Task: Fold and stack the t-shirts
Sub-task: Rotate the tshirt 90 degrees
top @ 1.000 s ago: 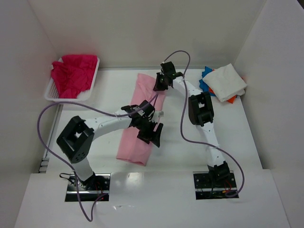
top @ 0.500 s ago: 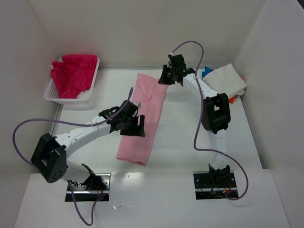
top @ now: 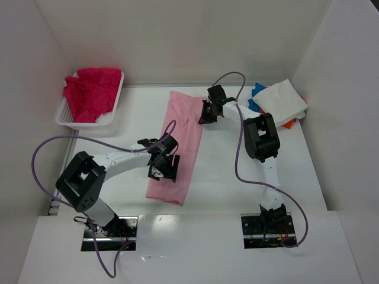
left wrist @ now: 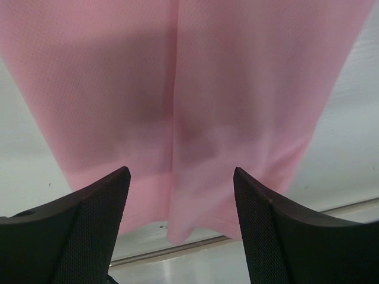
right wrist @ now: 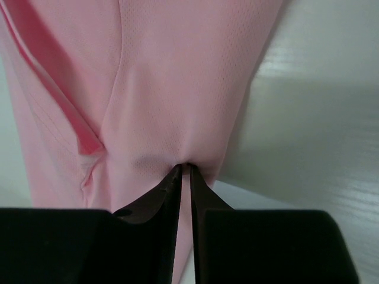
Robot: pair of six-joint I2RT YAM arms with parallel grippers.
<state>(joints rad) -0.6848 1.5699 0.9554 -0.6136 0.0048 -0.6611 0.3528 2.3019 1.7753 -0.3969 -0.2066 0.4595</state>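
Pink t-shirt (top: 180, 139) lies in a long strip on the table (top: 231, 171), right gripper (right wrist: 185, 168) shut and empty against its right edge, left gripper (left wrist: 180, 174) wide open and empty over the near end; it should bite all layers before folding.

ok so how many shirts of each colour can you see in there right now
pink shirt: 1
magenta-red shirt, heaped in the basket: 1, maybe more in the heap
white shirt: 1
blue shirt, mostly under the white one: 1
orange shirt, only an edge showing: 1
total: 5
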